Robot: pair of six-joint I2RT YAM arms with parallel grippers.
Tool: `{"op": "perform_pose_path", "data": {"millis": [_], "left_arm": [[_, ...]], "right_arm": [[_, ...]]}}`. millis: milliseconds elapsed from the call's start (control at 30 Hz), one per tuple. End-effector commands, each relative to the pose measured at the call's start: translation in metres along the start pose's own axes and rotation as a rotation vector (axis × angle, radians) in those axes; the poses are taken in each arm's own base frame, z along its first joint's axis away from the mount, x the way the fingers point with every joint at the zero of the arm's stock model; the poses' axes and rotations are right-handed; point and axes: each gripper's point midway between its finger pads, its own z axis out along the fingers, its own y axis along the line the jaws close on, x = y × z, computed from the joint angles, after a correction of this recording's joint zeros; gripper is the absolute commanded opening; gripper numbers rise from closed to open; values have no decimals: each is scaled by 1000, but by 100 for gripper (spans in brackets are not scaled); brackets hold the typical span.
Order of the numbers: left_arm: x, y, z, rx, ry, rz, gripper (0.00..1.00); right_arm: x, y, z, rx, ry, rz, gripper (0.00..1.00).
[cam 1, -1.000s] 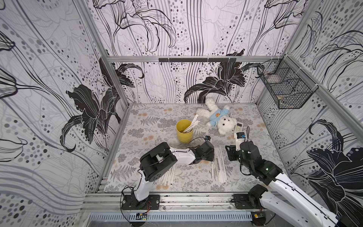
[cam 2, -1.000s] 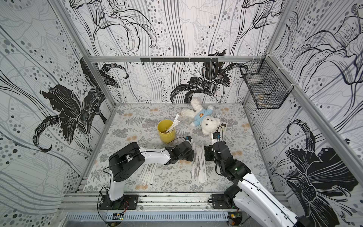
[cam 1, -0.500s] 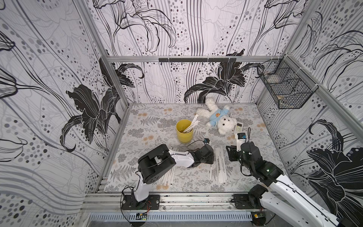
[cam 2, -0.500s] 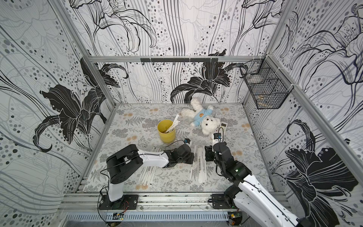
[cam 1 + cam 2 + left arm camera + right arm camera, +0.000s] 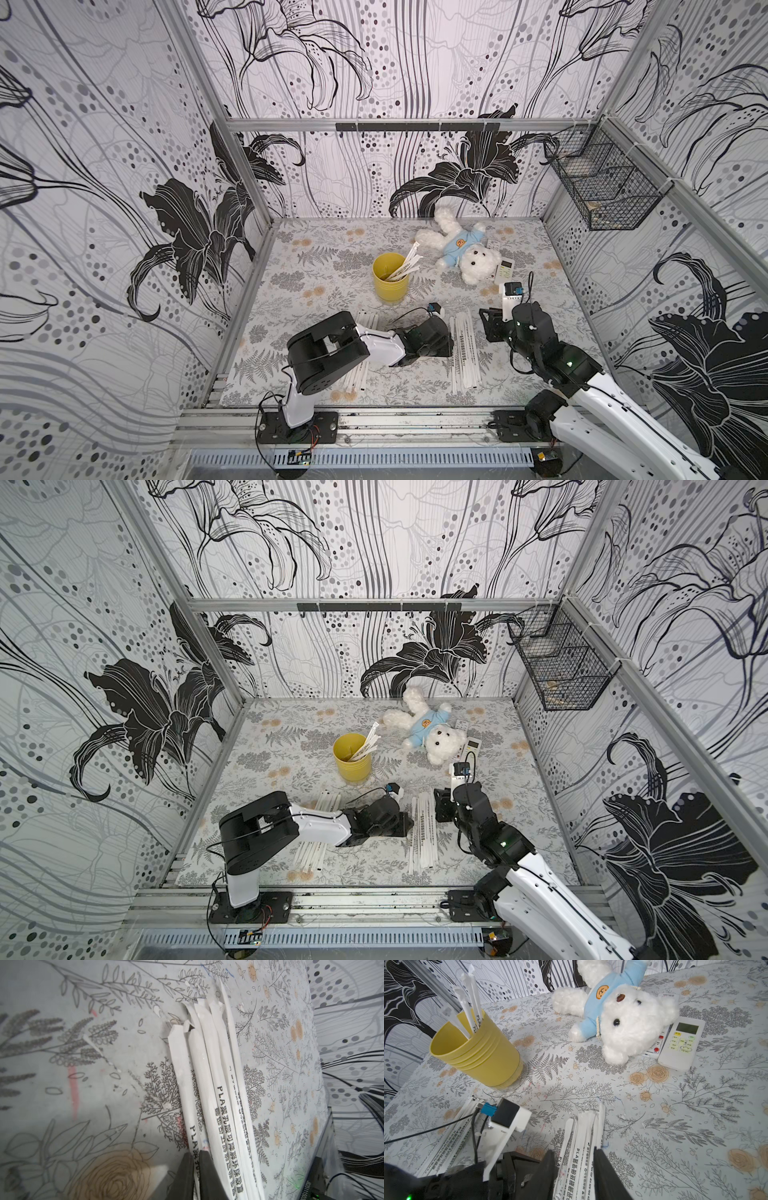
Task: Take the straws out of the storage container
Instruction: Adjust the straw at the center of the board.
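Note:
The storage container [image 5: 390,279] [image 5: 352,759] [image 5: 477,1051] is a yellow cup standing upright mid-table, with a few straws [image 5: 405,266] [image 5: 470,1001] leaning out of it. Several more straws [image 5: 465,353] [image 5: 424,833] [image 5: 207,1076] lie in a row on the table in front of it. My left gripper [image 5: 448,343] [image 5: 196,1154] lies low at that row's left side, jaws nearly together on the leftmost straw. My right gripper [image 5: 487,326] [image 5: 574,1152] is open at the row's right, fingers held well above the straws.
Another bunch of straws [image 5: 357,376] [image 5: 452,1136] lies under my left arm. A white teddy [image 5: 461,249] in a blue shirt and two remotes [image 5: 505,270] lie behind the right gripper. A black wire basket [image 5: 602,191] hangs on the right wall.
My left gripper has slid toward the table's front edge alongside the row of straws. The right arm has barely moved.

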Motion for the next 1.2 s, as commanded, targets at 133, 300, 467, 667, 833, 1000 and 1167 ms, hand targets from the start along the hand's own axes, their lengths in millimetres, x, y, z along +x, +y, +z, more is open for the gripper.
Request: {"op": "perform_pose_path", "data": {"millis": [133,300,467,667,833,1000,1167], "left_arm": [[-4,-15,-7,140,-56,-137,15],[-3,-22,-2,177,-45,-154,15],[1,-31,1,221,-19,-172,14],[-9,-40,-11,245,-50,-152,14],[-62,-54,-63,149,-256,43,14],[-119,-55,-137,-52,-467,254,14],[-157,-26,-200,-196,-598,303,15]], "right_arm": [[2,-3,1,9,-6,-13,35],[0,-3,0,10,-11,-13,35],[1,-3,2,14,-7,-16,35],[-5,0,-1,1,-24,-14,35],[-18,17,1,-61,-23,-43,40],[-43,58,13,-201,-1,-88,42],[-83,89,24,-267,-43,-114,40]]}}
